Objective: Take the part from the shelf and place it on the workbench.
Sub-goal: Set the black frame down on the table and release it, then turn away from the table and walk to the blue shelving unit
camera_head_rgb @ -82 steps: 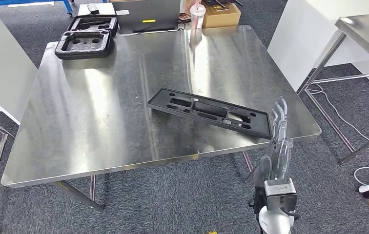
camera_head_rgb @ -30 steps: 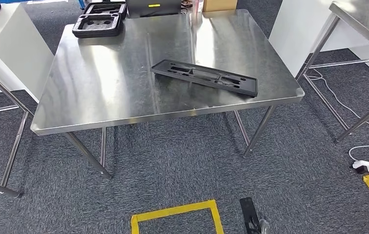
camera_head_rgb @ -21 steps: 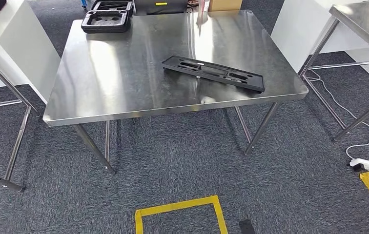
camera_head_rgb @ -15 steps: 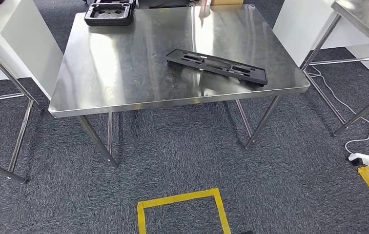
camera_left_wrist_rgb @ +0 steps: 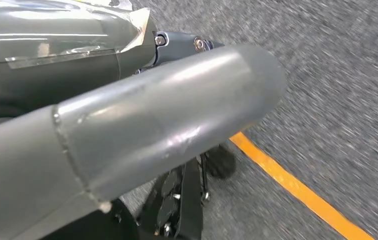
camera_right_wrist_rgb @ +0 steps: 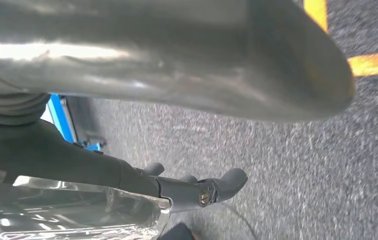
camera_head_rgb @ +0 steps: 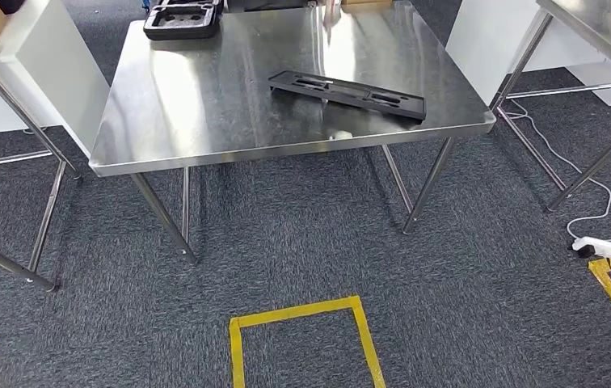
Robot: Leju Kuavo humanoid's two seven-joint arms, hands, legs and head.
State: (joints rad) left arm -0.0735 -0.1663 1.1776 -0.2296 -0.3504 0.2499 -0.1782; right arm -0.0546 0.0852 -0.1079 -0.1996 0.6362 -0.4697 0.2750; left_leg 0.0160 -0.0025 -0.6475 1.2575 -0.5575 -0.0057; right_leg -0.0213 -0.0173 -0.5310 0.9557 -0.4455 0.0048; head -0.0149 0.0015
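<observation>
The long black part (camera_head_rgb: 347,94) lies flat on the steel workbench (camera_head_rgb: 205,121), near its right front corner, nothing touching it. So the placing looks done, and I'd say what's left is only to stand clear. Both arms hang low over the carpet. The right hand (camera_right_wrist_rgb: 197,187) holds nothing, fingers loosely apart; the left hand (camera_left_wrist_rgb: 177,200) I can't tell.

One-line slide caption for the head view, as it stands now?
Long black part lies flat on the steel workbench near its front right corner; black foam trays sit at the far left corner.
</observation>
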